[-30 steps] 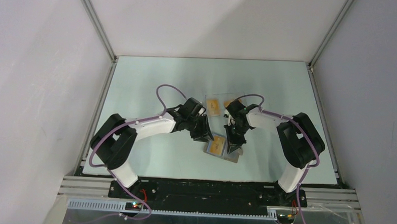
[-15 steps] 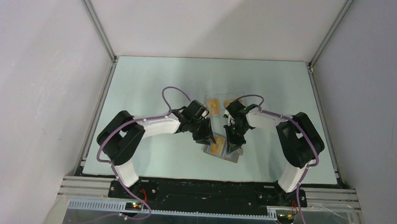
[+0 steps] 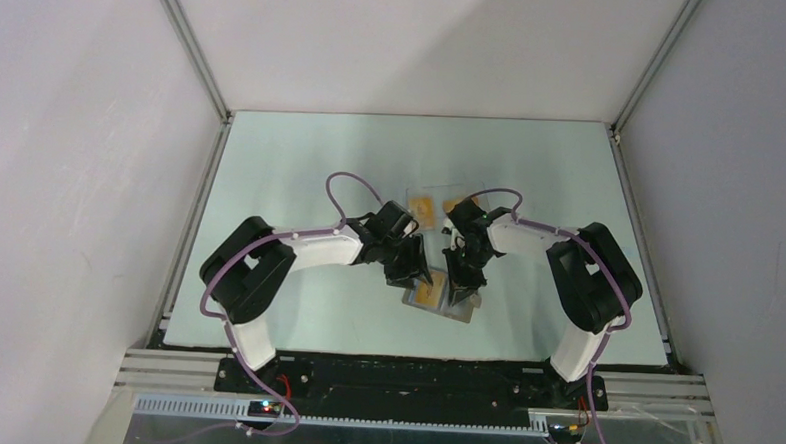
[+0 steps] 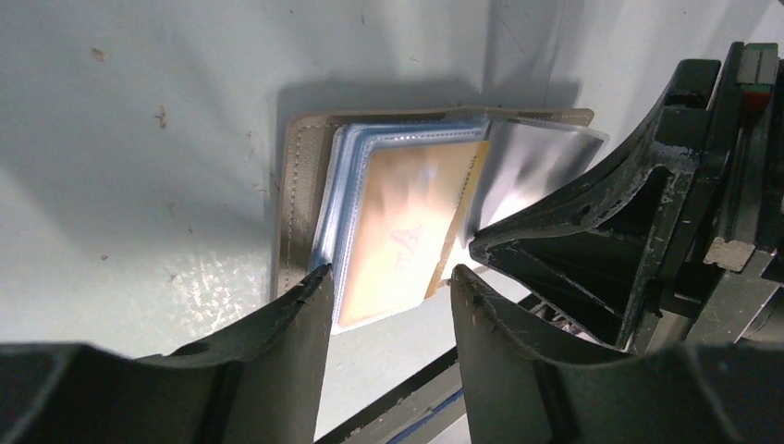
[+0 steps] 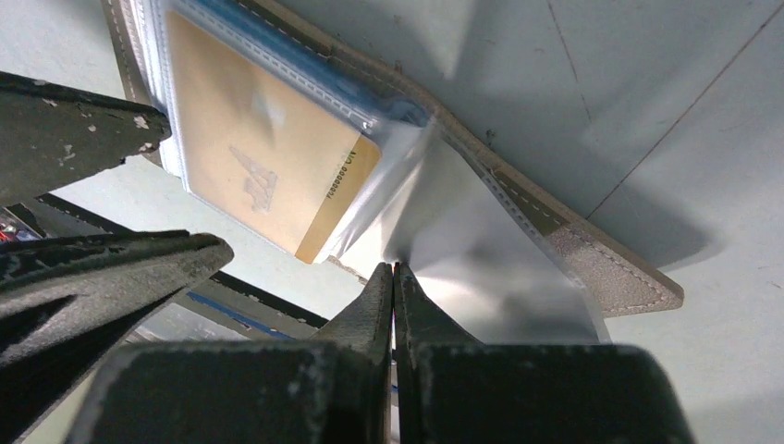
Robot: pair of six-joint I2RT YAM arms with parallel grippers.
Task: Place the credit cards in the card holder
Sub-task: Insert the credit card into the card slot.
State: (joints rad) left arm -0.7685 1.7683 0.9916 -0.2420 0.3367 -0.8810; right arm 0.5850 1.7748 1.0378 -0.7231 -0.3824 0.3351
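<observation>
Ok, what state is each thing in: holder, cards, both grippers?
Card holder, open, lying flat.
Orange card, mostly in a pocket, one edge out.
Clear sleeve, pinched at its edge.
Left gripper, open, empty.
Right gripper, shut on clear sleeve.
Clear box, holds orange cards.

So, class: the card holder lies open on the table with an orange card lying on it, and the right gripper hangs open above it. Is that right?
Not quite. The right gripper is shut, pinching a clear sleeve of the card holder; the right wrist view shows it. The rest stands, orange card included.
</observation>
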